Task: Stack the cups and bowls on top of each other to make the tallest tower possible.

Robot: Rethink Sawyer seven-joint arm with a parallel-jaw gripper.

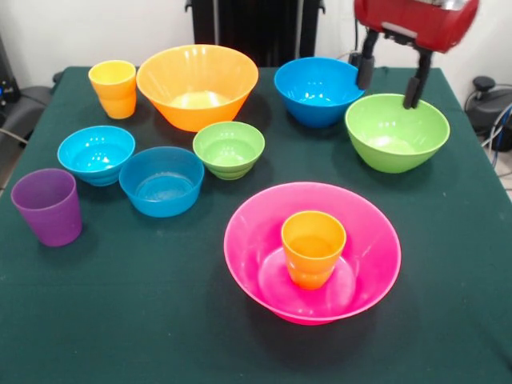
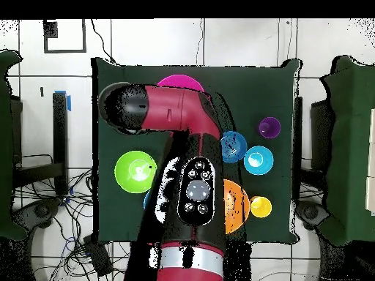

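Your gripper (image 1: 392, 78) hangs at the far right, fingers spread apart and holding nothing, poised high above the table on the near side of the medium green bowl (image 1: 397, 132). That bowl sits upright on the counter (image 1: 120, 320), mouth to the ceiling, just beside the medium blue bowl (image 1: 318, 90).

Expect glossy, thin plastic here: light, stiff enough to hold shape, and likely slick under the fingers. I'd say your best hold is a pinch on the wall at the rim, one finger inside and one outside.

The tower so far stands near the front: the large pink bowl (image 1: 312, 252) with the orange cup (image 1: 313, 248) upright at its centre, opening up. Its axis runs straight vertical, so whatever you bring has to settle level on that cup's rim, or it will tip.
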